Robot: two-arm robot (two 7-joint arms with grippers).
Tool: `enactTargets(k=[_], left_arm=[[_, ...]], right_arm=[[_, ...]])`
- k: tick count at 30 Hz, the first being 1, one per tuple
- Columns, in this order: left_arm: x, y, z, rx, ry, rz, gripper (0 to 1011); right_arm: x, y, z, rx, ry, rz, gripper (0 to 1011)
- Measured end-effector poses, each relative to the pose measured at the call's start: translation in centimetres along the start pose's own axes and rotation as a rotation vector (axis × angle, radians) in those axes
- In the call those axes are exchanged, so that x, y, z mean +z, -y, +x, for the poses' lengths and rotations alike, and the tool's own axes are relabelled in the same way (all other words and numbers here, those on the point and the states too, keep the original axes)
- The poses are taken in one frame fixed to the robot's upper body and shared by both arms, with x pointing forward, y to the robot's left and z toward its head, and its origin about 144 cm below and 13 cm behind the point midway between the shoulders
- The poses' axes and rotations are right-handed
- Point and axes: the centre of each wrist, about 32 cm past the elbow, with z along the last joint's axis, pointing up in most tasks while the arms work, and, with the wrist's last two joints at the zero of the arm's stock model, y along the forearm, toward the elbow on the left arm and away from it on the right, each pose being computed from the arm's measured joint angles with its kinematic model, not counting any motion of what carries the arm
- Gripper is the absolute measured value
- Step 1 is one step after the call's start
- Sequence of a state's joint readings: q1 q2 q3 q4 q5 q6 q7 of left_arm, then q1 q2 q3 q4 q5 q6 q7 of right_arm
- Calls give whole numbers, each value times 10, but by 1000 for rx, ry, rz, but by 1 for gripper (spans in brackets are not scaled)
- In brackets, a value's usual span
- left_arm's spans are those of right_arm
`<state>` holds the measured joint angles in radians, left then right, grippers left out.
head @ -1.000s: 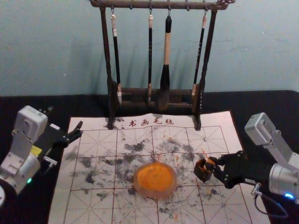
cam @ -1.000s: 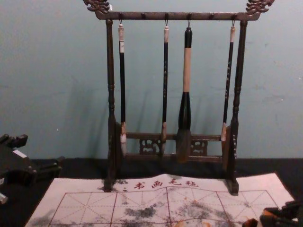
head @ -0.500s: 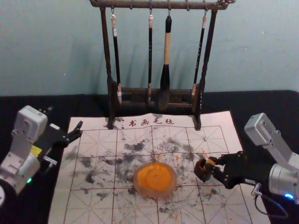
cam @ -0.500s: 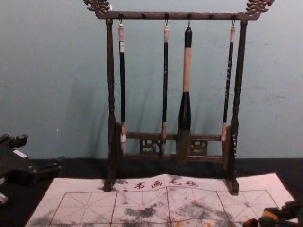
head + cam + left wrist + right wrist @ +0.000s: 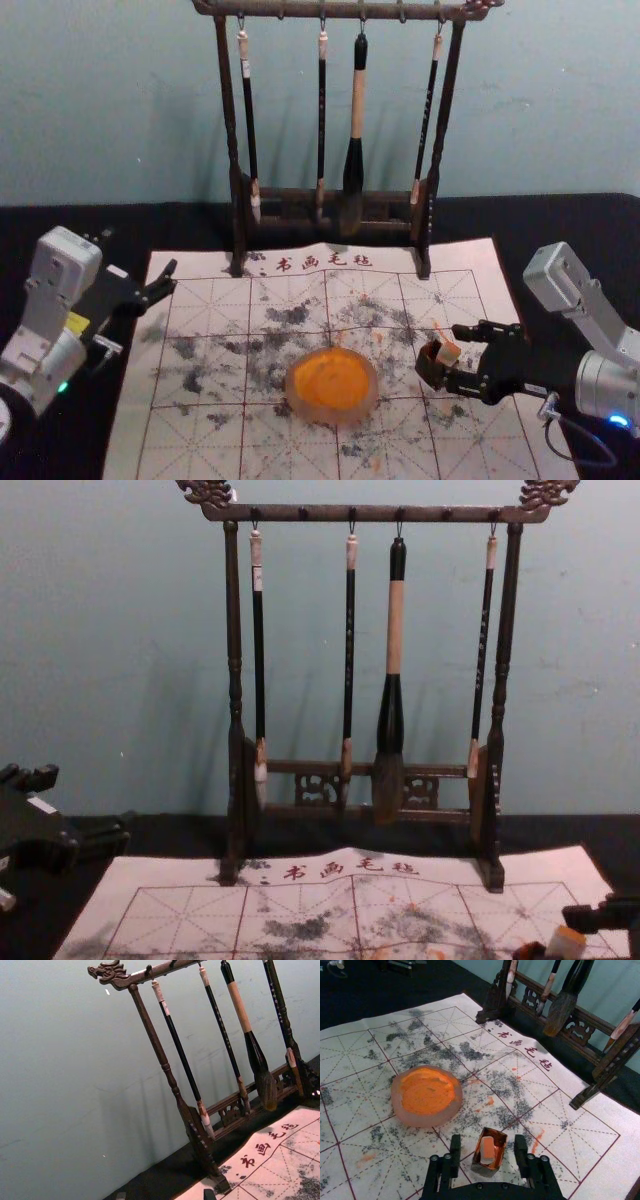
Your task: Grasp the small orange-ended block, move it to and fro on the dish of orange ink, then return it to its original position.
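Observation:
In the head view my right gripper (image 5: 457, 356) is open around the small block (image 5: 449, 354), which leans in a small dark box (image 5: 429, 368) on the mat. The right wrist view has the block (image 5: 488, 1150) inside the orange-stained box (image 5: 484, 1168), with a gap to each finger of my right gripper (image 5: 488, 1143). To the box's left lies the round dish of orange ink (image 5: 332, 384). In the chest view the block (image 5: 566, 942) has an orange top. My left gripper (image 5: 140, 262) is parked open at the left of the mat.
A dark wooden rack (image 5: 430, 215) with several hanging brushes stands at the mat's back edge. The ink-spotted paper mat (image 5: 215, 440) lies under the dish and box, on a black-covered table (image 5: 50, 225).
My right gripper's fingers have spread apart and let go of the block, which now tilts in the box. The left arm and the dish have stayed put.

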<state>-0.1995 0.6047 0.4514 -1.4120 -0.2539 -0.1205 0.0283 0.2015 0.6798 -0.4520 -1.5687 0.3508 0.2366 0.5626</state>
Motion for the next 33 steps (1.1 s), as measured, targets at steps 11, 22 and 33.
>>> enactTargets(k=[11, 22, 33], left_arm=[[0, 0, 0, 0, 0, 0, 1001], [0, 0, 0, 0, 0, 0, 1001], [0, 0, 0, 0, 0, 0, 1001]], right_arm=[[0, 0, 0, 0, 0, 1, 927], [2, 1, -3, -42, 18, 55, 1003], [13, 8, -11, -237, 32, 224, 1003]])
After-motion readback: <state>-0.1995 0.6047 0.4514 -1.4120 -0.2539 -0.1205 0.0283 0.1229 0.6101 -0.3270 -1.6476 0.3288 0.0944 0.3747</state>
